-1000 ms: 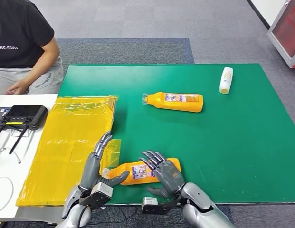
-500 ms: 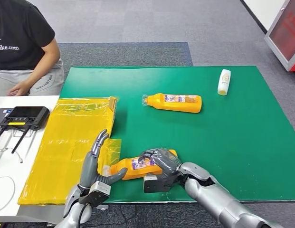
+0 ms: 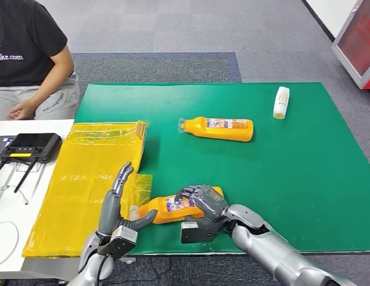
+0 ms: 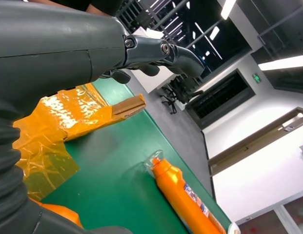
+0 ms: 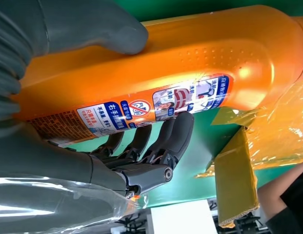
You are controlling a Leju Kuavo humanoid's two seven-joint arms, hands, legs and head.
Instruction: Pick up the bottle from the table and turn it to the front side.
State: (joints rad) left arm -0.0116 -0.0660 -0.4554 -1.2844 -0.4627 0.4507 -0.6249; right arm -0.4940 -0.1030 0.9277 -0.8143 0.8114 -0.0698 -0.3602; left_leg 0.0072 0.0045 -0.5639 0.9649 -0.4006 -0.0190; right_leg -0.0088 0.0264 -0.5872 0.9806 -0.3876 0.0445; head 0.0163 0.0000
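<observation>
Here the orange plastic bottle with a blue-and-white label [image 3: 176, 207] lies on its side at the near edge of the green table mat [image 3: 282, 179], its clear-capped neck pointing toward the yellow plastic sheet [image 3: 84, 179] that covers the mat's left end. The right hand [image 3: 203, 202] is wrapped over the bottle's body, thumb on one side and dark fingers [image 5: 171, 139] curled against the label on the other, so it grips the bottle. The left hand [image 3: 117, 205] stands beside the bottle's neck with its fingers spread and holds nothing, its thumb reaching toward the cap. Farther back on the mat lies a second orange bottle [image 3: 218, 128], and a small white bottle [image 3: 281, 102] lies near the mat's far right corner. Compared with half a second ago, the right hand's grasp looks unchanged, and the bottle lies in the same spot.
</observation>
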